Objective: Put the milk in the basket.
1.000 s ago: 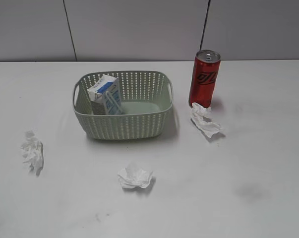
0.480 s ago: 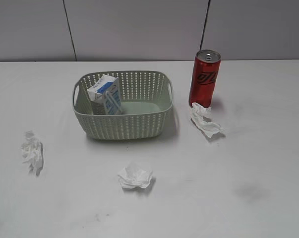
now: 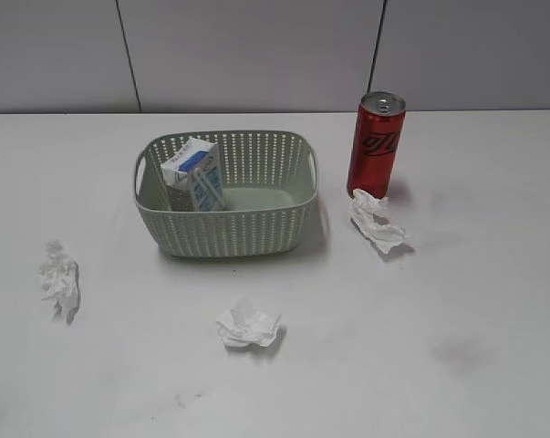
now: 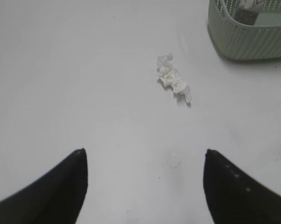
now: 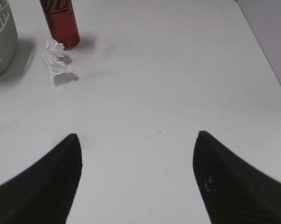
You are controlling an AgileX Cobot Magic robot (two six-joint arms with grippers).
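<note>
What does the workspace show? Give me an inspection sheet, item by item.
Surface: white table, faint smudges.
Job's things: milk stands tilted inside the basket, at its left end.
Clutter: red can upright right of the basket; three crumpled tissues, one lying in front of the can.
Grippers: left gripper open, empty; right gripper open, empty.
Cables: nothing seen.
Surroundings: grey panelled wall.

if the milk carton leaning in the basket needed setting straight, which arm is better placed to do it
Probably the left. The milk leans at the left end of the basket, and the left gripper, open and empty, views that end. The right gripper, also open, faces the red can.
</note>
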